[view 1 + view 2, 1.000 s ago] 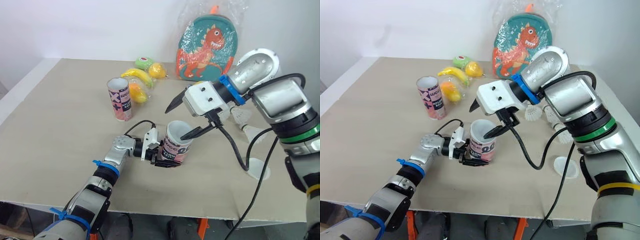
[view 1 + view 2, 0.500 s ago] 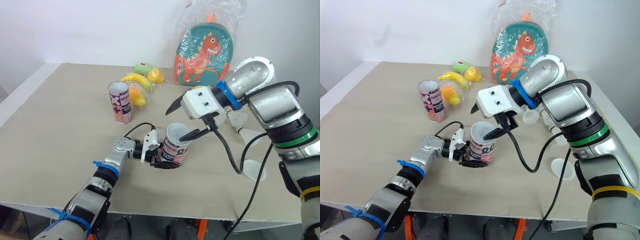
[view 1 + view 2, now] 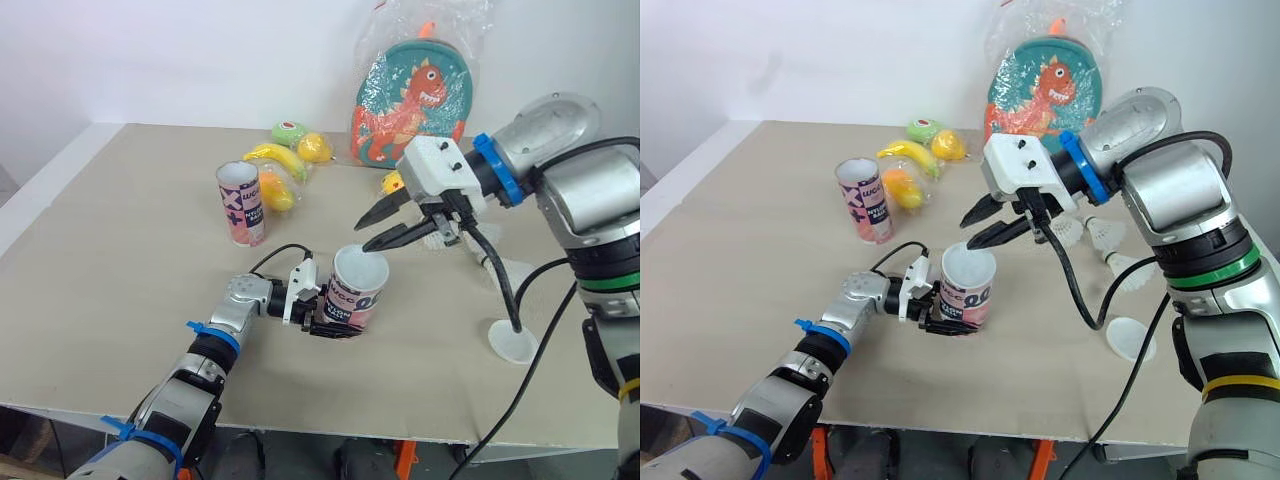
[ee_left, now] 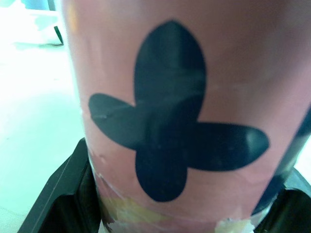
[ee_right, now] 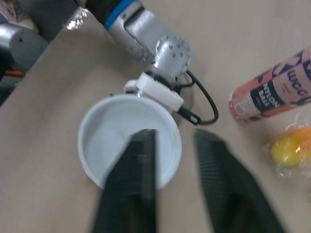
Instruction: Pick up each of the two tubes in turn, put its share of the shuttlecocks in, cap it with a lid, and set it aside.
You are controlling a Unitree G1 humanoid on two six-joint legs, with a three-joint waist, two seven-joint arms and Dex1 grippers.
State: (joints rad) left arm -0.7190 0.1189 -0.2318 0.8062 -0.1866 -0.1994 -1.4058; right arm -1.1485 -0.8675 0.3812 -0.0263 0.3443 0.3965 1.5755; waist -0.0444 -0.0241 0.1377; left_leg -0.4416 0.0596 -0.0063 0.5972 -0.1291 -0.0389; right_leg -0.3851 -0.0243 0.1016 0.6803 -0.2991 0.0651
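On table (image 3: 130, 250), tube (image 3: 355, 292) sits between left fingers (image 4: 58, 194), below right fingers (image 3: 400, 237).

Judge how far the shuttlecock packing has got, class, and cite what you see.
Done: nothing capped or set aside. In hand: the left end effector grips the near tube; the closing, empty right end effector hovers over its mouth. Left: shuttlecocks lying on the table, a lid near them, and the second tube standing open.

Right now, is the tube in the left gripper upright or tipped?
Upright: the tube stands mouth-up, with the left gripper clamped around its base.
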